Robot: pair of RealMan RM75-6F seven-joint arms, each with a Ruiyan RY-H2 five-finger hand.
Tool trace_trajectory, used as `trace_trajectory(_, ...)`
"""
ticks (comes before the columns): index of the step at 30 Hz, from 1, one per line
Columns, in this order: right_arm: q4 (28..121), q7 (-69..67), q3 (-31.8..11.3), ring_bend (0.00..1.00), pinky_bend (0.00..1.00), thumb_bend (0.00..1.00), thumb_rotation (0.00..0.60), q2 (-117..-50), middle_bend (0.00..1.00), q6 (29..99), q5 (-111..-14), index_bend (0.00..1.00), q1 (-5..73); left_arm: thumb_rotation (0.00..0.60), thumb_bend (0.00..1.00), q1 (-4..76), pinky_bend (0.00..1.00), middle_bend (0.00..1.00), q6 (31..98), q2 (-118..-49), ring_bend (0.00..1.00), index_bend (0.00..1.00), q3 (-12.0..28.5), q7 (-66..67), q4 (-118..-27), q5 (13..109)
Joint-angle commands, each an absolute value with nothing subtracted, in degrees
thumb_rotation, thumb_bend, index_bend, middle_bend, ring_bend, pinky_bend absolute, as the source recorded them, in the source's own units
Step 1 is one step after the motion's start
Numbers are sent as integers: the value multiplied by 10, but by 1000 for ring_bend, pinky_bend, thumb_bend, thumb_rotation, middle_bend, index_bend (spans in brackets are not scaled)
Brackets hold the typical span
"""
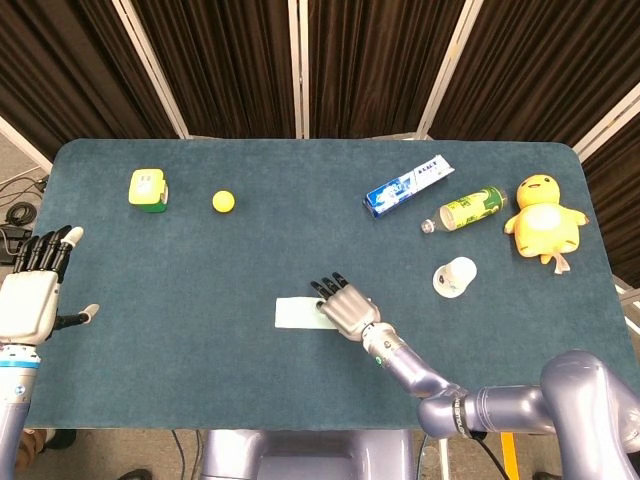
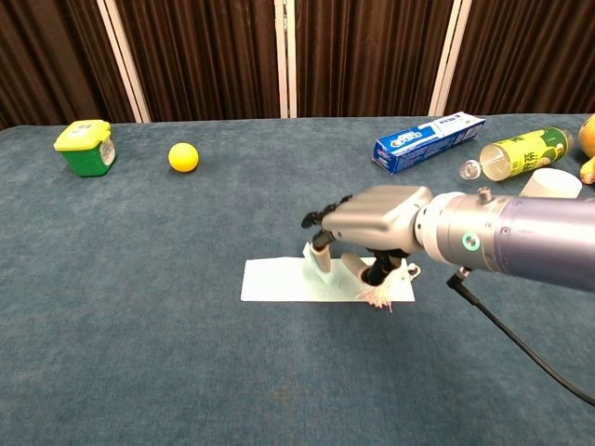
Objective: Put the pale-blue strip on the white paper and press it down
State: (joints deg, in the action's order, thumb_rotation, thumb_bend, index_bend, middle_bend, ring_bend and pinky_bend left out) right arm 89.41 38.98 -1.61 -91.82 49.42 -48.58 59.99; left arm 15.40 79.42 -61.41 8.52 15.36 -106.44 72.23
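Observation:
The pale-blue strip (image 1: pixel 296 313) lies flat near the table's front middle; in the chest view the strip (image 2: pixel 279 281) stretches left from under my right hand. My right hand (image 1: pixel 345 308) hovers palm down over the strip's right end, its fingers (image 2: pixel 320 256) spread and bent down so the tips touch the strip. It grips nothing that I can see. A sliver of white paper (image 2: pixel 403 290) shows just right of the right hand (image 2: pixel 376 228); the remainder is hidden. My left hand (image 1: pixel 30 290) hangs off the table's left edge, fingers straight and empty.
Far left stand a yellow-green box (image 1: pixel 148 189) and a yellow ball (image 1: pixel 223 201). To the back right lie a toothpaste box (image 1: pixel 407 185), a green bottle (image 1: pixel 468 209), a white cup (image 1: pixel 455 277) and a yellow plush chick (image 1: pixel 543 219).

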Motion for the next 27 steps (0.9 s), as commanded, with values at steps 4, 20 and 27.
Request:
trace_trajectory(4, 941, 360, -40, 0, 0, 723, 600, -875, 0, 525, -526, 368, 586, 600, 141, 153, 0, 0, 795, -614, 0, 0, 84, 155, -1065, 724)
trace_trajectory(20, 1030, 137, 29, 0, 0, 272, 600, -666, 0, 742, -758, 201, 379, 600, 137, 127, 0, 0, 814, -596, 0, 0, 62, 136, -1073, 749)
trace_trajectory(27, 1041, 88, 80, 0, 0, 0, 600, -623, 0, 875, -817, 41, 244, 600, 0, 94, 0, 0, 845, -586, 0, 0, 30, 139, -1078, 792)
